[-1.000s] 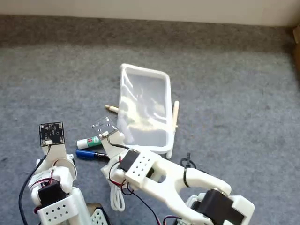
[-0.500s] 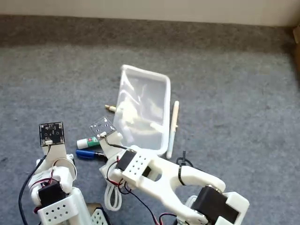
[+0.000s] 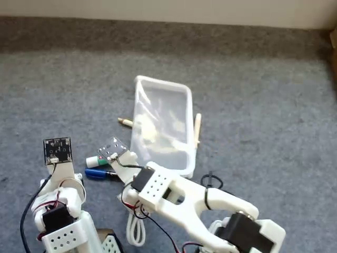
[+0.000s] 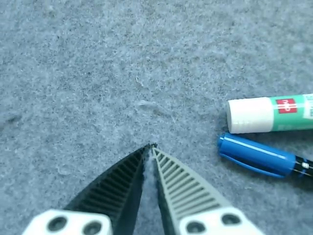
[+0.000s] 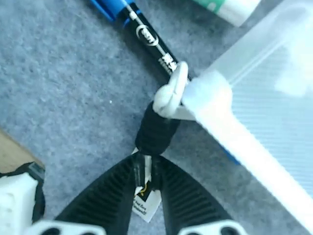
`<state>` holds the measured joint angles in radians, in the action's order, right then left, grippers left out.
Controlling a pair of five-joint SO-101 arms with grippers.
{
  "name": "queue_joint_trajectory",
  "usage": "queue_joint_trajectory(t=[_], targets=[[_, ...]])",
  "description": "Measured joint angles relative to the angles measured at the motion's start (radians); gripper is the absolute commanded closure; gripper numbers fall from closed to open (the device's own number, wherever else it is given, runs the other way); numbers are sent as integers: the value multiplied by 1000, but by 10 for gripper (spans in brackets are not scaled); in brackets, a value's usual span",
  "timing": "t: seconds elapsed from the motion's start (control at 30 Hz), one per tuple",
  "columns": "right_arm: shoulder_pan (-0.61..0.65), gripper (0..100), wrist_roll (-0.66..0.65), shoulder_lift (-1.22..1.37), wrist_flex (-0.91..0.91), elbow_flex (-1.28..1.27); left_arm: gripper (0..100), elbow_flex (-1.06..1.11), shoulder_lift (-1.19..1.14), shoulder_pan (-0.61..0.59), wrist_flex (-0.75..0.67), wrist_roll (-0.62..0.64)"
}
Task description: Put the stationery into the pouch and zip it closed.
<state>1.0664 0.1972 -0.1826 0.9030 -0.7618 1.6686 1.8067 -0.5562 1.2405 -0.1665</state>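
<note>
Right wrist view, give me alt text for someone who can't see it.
The right gripper is shut on the black zipper pull, which hangs from a white loop at the corner of the translucent pouch. A blue-capped black marker and a white-capped glue stick lie close by on grey carpet.

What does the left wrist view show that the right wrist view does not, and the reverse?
Left wrist view, not the right one: the left pincer, shut, its tips pointing at bare grey carpet. Right wrist view, not the left one: the right pincer, shut on the black zip pull at a corner of the clear pouch. Both: the blue-capped pen and the glue stick, lying side by side on the carpet.
</note>
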Motion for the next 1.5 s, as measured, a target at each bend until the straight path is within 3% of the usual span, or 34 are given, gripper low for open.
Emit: queue_joint_trajectory(t=[0.13, 0.57, 0.73, 0.83, 1.1, 1.5], targets=[[-17, 993, -40, -157, 61, -11, 993, 0, 0, 0, 0, 0], [-281, 988, -253, -568, 163, -210, 993, 0, 0, 0, 0, 0], [-365, 858, -273, -615, 242, -210, 993, 0, 0, 0, 0, 0], [-348, 814, -270, -615, 247, -210, 993, 0, 0, 0, 0, 0], [-157, 814, -232, -615, 166, -210, 993, 0, 0, 0, 0, 0], [-60, 812, -226, -568, 9, -210, 993, 0, 0, 0, 0, 0]])
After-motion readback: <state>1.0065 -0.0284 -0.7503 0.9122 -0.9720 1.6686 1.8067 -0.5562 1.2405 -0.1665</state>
